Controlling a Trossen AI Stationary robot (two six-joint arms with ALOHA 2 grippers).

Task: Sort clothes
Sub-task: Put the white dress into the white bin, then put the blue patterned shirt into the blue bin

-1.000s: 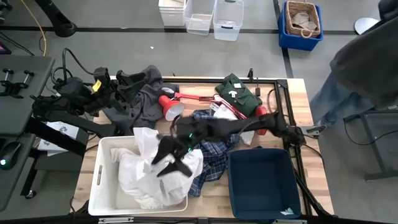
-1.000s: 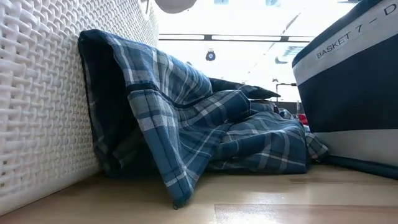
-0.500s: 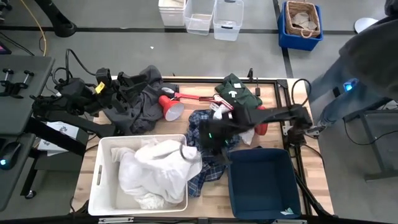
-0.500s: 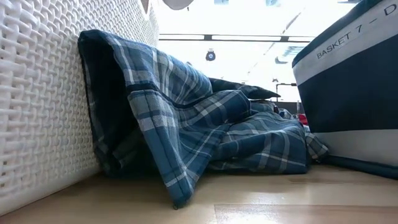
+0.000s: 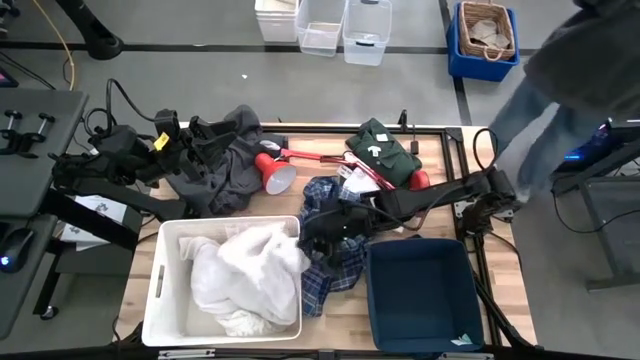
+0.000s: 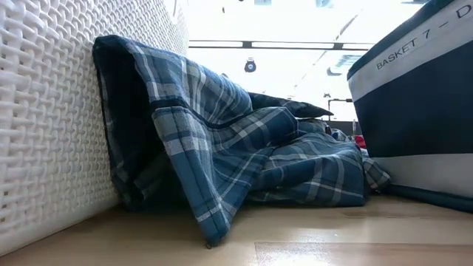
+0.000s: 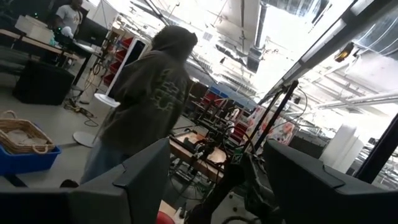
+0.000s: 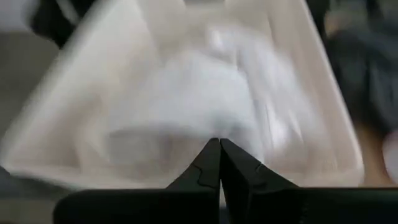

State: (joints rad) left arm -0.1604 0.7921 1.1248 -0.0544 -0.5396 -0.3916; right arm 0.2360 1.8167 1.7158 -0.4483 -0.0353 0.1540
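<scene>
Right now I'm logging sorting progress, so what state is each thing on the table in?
White clothes: heaped in the white bin.
Plaid shirt: crumpled on the table between both bins, leaning on the white one.
Navy bin: empty.
Grey garment: bunched on the table.
Green garment: lying on the table.
Right tool: shut, holding nothing.
Left tool: part open, holding nothing.

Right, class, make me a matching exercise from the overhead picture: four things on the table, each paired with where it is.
1 white clothes
2 plaid shirt
3 dark green garment
4 dark grey garment

a far edge, beside the red lamp's base
b between the two bins
c in the white bin
d far left, by the left gripper

Pairs: 1c, 2b, 3a, 4d
</scene>
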